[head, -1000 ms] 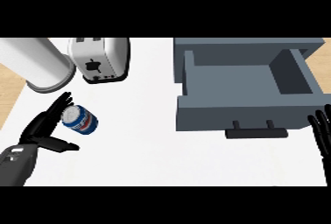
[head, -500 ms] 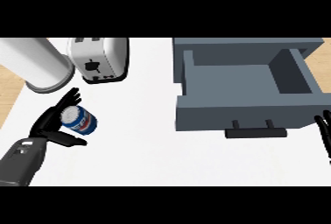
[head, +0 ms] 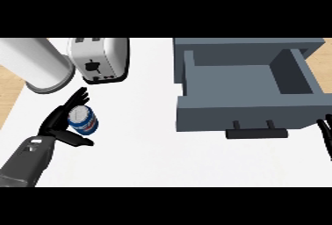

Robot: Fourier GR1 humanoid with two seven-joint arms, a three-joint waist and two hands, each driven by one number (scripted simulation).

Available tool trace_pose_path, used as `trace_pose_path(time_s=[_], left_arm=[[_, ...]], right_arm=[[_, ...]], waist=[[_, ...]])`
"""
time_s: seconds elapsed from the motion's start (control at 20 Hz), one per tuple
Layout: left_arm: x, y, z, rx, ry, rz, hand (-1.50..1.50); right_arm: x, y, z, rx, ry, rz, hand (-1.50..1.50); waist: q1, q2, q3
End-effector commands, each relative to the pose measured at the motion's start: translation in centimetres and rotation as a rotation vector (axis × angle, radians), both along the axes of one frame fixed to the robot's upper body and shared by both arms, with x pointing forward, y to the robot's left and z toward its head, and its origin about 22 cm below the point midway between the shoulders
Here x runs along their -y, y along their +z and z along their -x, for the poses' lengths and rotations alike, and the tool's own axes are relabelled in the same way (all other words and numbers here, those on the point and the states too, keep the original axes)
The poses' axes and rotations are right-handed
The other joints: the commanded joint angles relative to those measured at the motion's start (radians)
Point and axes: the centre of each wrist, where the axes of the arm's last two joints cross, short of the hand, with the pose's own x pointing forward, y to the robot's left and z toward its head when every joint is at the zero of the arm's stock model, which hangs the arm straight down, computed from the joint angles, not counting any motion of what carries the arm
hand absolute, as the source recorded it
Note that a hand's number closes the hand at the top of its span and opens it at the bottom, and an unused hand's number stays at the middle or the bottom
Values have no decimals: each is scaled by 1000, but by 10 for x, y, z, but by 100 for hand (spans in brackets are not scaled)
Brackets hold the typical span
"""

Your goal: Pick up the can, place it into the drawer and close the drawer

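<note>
A blue and white can (head: 84, 120) stands upright on the white counter at the left. My left hand (head: 58, 121) is right beside it on its left, fingers straight and pointing up past the can, thumb stretched out below it; the palm appears to touch the can's side. The grey drawer (head: 250, 116) stands pulled open at the upper right, its inside bare, with a dark handle (head: 256, 133) on its front. Only the fingertips of my right hand (head: 324, 132) show at the right edge, pointing up, beside the handle.
A white toaster (head: 99, 59) stands at the back left, just above the can. A large white cylinder (head: 34, 65) stands to the toaster's left. Wooden floor shows past the counter's left edge.
My left hand has come up closer against the can's left side. My right hand has slid toward the right edge, so less of it shows. The can has shifted slightly right; the drawer has not moved.
</note>
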Motion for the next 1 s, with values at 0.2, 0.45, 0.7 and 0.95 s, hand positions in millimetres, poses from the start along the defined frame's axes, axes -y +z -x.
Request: trace_pose_path(time_s=[0.2,0.45,0.7,0.95], left_arm=[[15,8,-16,45,-62,72,150],[37,7,-24,23,-102,150,150],[41,11,-27,46,-150,178,150],[68,-7,-17,65,214,184,150]], right_arm=[[-14,13,2,18,-13,-19,-150],[-9,19,3,-6,4,-10,-150],[-12,-6,10,2,-8,-13,-150],[1,7,16,2,-34,-31,-150]], waist=[[2,-1,0],[7,-3,0],[9,-5,1],[29,-15,3]])
